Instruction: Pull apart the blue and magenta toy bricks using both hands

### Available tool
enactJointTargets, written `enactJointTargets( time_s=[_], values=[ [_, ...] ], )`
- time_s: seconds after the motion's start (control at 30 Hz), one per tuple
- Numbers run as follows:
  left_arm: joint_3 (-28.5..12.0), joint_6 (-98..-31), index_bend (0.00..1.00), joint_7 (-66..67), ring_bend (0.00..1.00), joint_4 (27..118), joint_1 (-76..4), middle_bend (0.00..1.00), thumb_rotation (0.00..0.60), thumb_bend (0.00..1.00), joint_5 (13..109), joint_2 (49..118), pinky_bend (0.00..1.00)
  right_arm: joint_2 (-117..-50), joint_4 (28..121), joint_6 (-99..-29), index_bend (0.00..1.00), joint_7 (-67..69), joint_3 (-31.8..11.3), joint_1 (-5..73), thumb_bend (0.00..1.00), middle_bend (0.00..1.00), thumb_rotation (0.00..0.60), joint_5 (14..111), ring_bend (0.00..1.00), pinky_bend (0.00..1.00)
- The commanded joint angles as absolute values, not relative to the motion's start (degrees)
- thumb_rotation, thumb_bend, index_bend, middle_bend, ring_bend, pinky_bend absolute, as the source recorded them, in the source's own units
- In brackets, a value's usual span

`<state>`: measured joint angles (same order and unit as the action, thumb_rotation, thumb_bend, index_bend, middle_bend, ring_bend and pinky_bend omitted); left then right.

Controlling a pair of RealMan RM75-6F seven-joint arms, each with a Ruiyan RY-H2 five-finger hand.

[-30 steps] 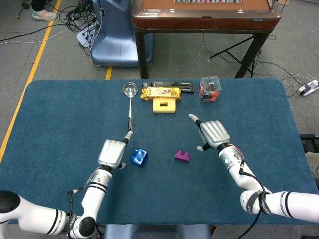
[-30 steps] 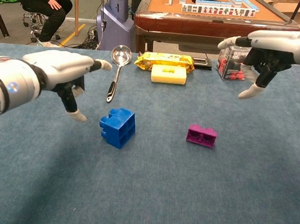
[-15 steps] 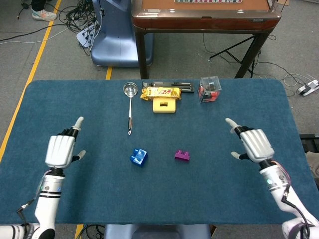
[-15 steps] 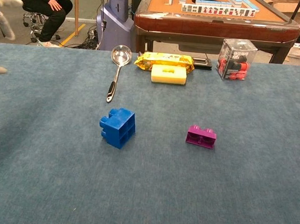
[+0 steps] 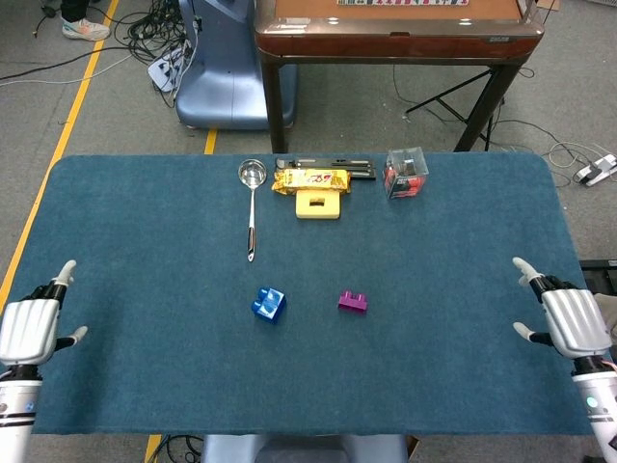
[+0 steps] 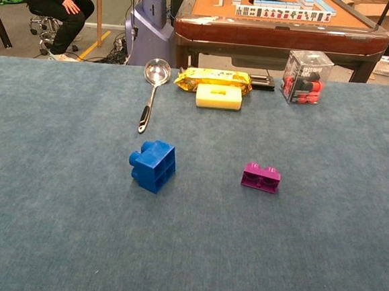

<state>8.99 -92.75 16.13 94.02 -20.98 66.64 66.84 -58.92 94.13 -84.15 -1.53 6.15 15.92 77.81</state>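
Note:
The blue brick [image 5: 269, 305] [image 6: 153, 165] lies on its side near the middle of the blue table, studs facing left. The magenta brick [image 5: 353, 303] [image 6: 261, 177] sits apart from it, a short way to its right, studs facing back. My left hand [image 5: 32, 326] hovers at the table's left edge, holding nothing, thumb and one finger sticking out. My right hand [image 5: 567, 318] is at the right edge, also holding nothing, thumb and one finger out. Neither hand shows in the chest view.
At the back of the table lie a metal ladle [image 5: 251, 207] [image 6: 151, 88], a yellow snack packet [image 5: 310, 179] [image 6: 212, 77], a yellow block [image 5: 318, 204] [image 6: 218, 97] and a clear box of red pieces [image 5: 406, 174] [image 6: 307, 76]. A mahjong table [image 6: 272, 20] stands behind.
Both hands have drawn outward and back from the bricks to the table's side edges, leaving the chest view. The bricks have not moved.

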Motion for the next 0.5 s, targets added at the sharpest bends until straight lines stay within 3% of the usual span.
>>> enactJointTargets(
  time_s=[0.03,0.5],
  values=[
    [9.03,-92.47,0.00,13.98,0.35,94.38,-18.32,0.26,0.600,0.00,66.75,64.84,0.57,-58.98,93.50,-85.28,0.14,-0.75,5.95,14.04,0.00,0.35,0.600,78.55,0.34,0.48],
    [6.09,-92.34,0.02,13.90,0.35,92.87,-12.28,0.26,0.600,0.00,70.15,65.11,0.57,-59.18,93.35,-85.50,0.15,0.78,4.25,9.87,0.00,0.35,0.600,81.07,0.34,0.48]
  ],
)
